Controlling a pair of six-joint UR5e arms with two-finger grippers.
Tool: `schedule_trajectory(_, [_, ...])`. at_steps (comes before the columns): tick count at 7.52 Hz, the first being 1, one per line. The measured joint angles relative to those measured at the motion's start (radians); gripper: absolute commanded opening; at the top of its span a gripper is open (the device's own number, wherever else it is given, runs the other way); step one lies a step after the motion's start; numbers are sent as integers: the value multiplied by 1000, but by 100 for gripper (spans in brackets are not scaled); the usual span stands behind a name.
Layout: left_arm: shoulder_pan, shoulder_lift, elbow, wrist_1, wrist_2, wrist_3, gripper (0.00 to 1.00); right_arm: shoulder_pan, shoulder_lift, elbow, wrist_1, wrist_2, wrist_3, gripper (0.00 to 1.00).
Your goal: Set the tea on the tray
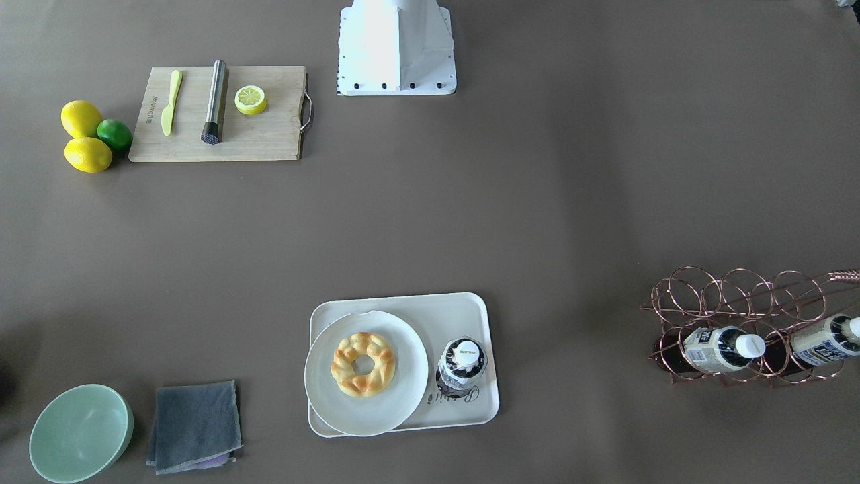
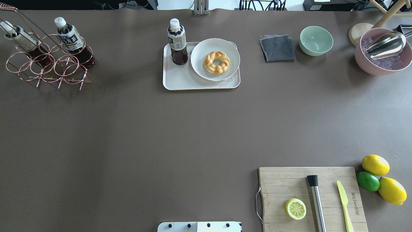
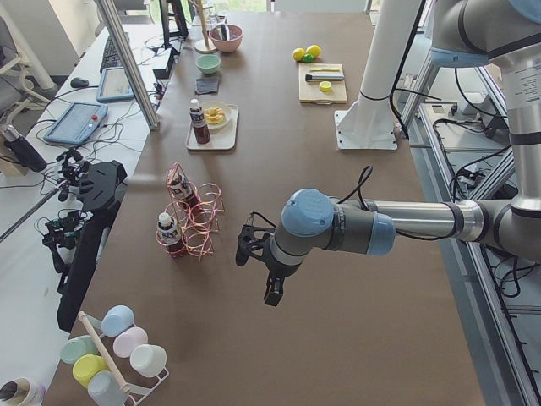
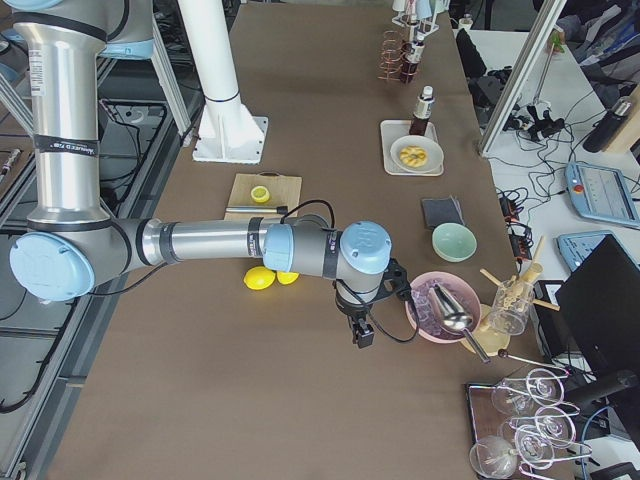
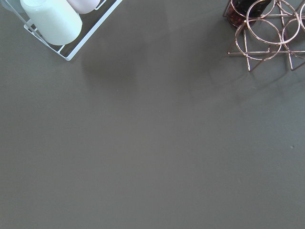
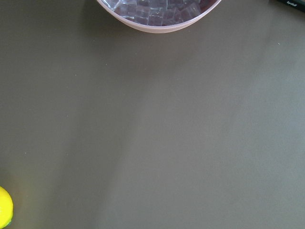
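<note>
Tea (image 2: 177,42) upright on tray (image 2: 183,81) beside plate (image 2: 199,66) (tall, narrow: liable to topple if nudged). Left gripper (image 3: 271,296), right gripper (image 4: 362,338) parked well away; both jaws open.

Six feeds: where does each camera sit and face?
Front-facing: across the table, steeply down; robot base at top.
Overhead: behind robot, looking forward; base at bottom.
Exterior left: table's left end; left arm near.
Exterior right: right end; right arm near.
Left wrist: down beside wire rack; no robot parts.
Right wrist: down beside ice bowl; no robot parts.
Shared: first two show tea on tray.
</note>
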Motion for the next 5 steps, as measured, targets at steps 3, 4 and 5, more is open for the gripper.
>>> schedule_trajectory(3, [-1, 8, 0, -10, 0, 0, 98, -4, -2, 1, -1, 0, 0, 100])
schedule_trajectory(4, [-1, 14, 1, -21, 0, -1, 98, -5, -2, 2, -1, 0, 0, 100])
schedule_trajectory(5, [-1, 20, 3, -33, 0, 0, 98, -5, -2, 3, -1, 0, 0, 100])
